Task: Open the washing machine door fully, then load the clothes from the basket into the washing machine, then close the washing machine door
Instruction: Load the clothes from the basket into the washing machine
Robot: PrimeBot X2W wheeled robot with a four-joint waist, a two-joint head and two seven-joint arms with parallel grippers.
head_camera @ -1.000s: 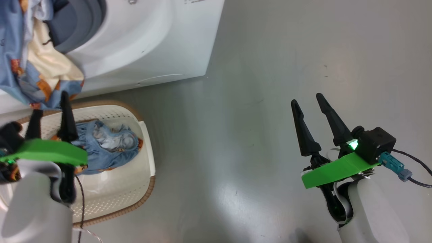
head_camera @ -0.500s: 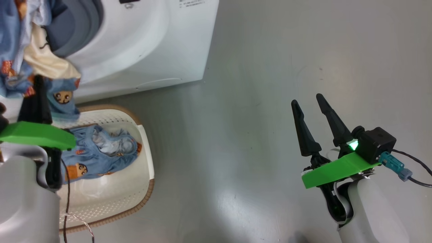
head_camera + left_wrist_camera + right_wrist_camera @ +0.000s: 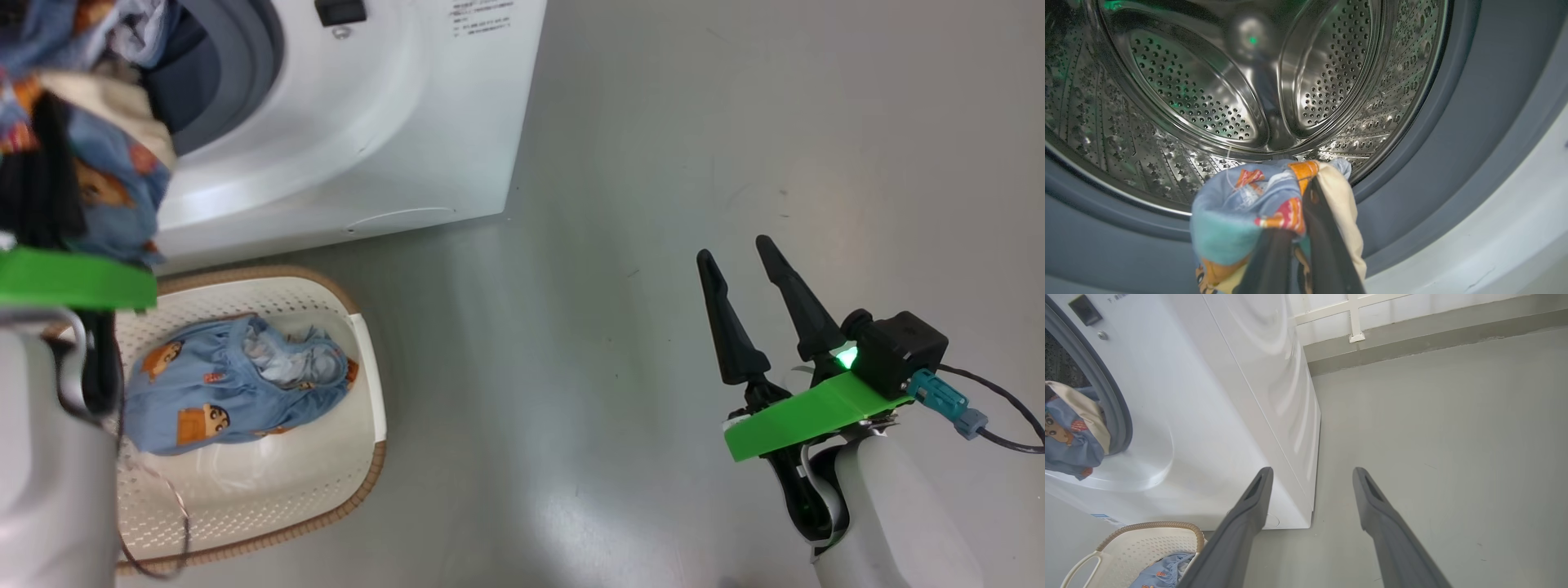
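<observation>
Pinching a light blue cartoon-print garment (image 3: 1237, 212) with cream lining in the left claw (image 3: 1304, 196), dark fingers pressed together on the cloth, the bunch hanging at 10 o'clock in the head view. Hovering the right claw (image 3: 733, 249) at 4 o'clock above bare grey floor (image 3: 620, 204), fingers spread wide, gripping nothing. Resting a second garment (image 3: 237, 392) of the same print crumpled inside the cream basket (image 3: 369, 384) at 8 o'clock, on the floor just beside the front of the white washing machine (image 3: 392, 122). Holding the pinched garment up at the machine's open mouth, in front of the grey seal (image 3: 1453, 143), with the perforated steel drum (image 3: 1200, 94) beyond it at 12 o'clock in the left wrist view
</observation>
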